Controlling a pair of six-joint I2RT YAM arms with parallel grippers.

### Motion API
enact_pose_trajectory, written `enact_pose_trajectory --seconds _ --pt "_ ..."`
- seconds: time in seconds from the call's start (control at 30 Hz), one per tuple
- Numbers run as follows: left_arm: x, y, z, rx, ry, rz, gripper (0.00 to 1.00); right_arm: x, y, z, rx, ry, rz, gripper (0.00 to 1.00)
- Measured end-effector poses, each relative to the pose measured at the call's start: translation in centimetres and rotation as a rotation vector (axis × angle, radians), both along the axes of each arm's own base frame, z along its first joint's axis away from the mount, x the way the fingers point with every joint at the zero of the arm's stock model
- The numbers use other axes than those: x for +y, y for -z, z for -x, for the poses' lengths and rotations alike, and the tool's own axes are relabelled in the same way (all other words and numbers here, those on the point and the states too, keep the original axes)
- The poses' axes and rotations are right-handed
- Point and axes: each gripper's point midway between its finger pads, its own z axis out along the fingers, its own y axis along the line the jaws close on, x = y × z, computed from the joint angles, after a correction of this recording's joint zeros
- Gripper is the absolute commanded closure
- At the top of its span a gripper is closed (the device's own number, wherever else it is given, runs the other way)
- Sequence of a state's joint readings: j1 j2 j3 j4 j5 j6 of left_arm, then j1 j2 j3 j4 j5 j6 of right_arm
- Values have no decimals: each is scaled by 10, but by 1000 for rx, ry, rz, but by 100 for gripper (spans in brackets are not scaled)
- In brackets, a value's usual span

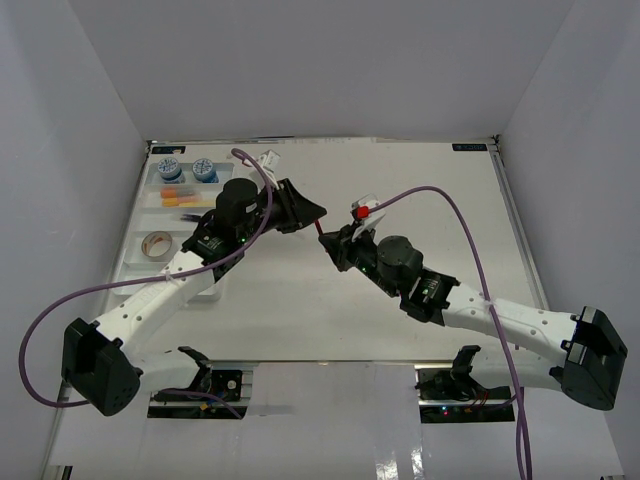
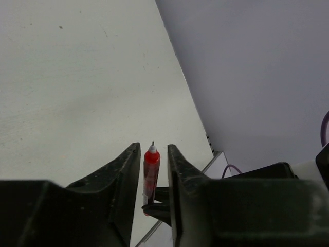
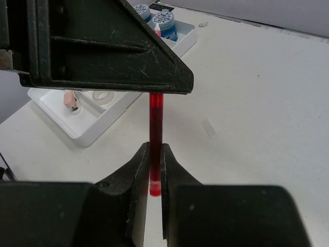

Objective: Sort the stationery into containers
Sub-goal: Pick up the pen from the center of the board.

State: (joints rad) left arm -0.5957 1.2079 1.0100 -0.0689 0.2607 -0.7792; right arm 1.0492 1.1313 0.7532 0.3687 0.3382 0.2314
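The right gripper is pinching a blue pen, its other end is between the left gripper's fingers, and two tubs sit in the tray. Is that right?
Not quite: the pen is red, not blue, as the right wrist view shows. The rest holds: the right gripper pinches it, its other end is between the fingers of the left gripper, and two tubs sit in the tray.

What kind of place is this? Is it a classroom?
More likely a robot test booth: a left arm and a right arm bolted to a white table, plain grey walls close around, and purple cables.
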Motion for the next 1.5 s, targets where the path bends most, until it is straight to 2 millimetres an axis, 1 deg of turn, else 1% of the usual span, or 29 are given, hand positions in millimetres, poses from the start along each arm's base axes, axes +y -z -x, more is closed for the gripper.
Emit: enact_pose_trajectory --seconds 0.1,0.13,0.23,0.27,0.33,0.37,0.43,0.47,0.5,0.53,0.67,0.8,0.9,1.0,1.13,1.3,1.5 --pt "-2 -1 1 -7 4 -1 77 -1 2 0 1 0 2 92" --pt "-2 0 1 -11 1 -7 83 -1 2 0 0 2 -1 92" --pt "-2 0 -1 -21 1 -11 92 -3 0 1 -4 5 -6 83" --pt "-3 0 0 -23 3 -12 93 -3 0 1 -4 7 -7 75" --pt "-4 -2 0 -31 8 -9 95 -4 -1 1 -1 7 -13 64" --pt "-5 -4 0 -41 13 -5 96 -5 0 2 1 7 -15 56" --pt "-7 -10 0 -68 24 6 96 -7 3 3 8 6 -15 48" --pt "-8 -12 0 -80 31 8 97 -8 4 3 12 2 -16 41" --pt "-8 -13 1 -93 39 8 97 -10 5 3 18 -2 -17 38" --pt "-9 -16 1 -109 48 8 98 -11 5 2 23 -2 -17 33" --pt "-12 -22 3 -176 87 -1 98 -21 4 -4 36 -28 -19 23" --pt "-16 -28 7 -254 141 -15 98 -33 9 -12 68 -109 -9 23" --pt "-19 -31 11 -303 185 -21 98 -35 10 -12 89 -198 -7 23" --pt "-23 -35 15 -343 223 -19 98 -30 8 -6 99 -281 11 23" --pt "-26 -44 18 -394 257 -2 98 -19 0 3 92 -390 20 24" --pt "-30 -49 21 -433 290 16 98 -10 -5 8 84 -465 26 30" --pt "-33 -51 25 -453 321 28 98 -4 -7 9 77 -503 36 38"
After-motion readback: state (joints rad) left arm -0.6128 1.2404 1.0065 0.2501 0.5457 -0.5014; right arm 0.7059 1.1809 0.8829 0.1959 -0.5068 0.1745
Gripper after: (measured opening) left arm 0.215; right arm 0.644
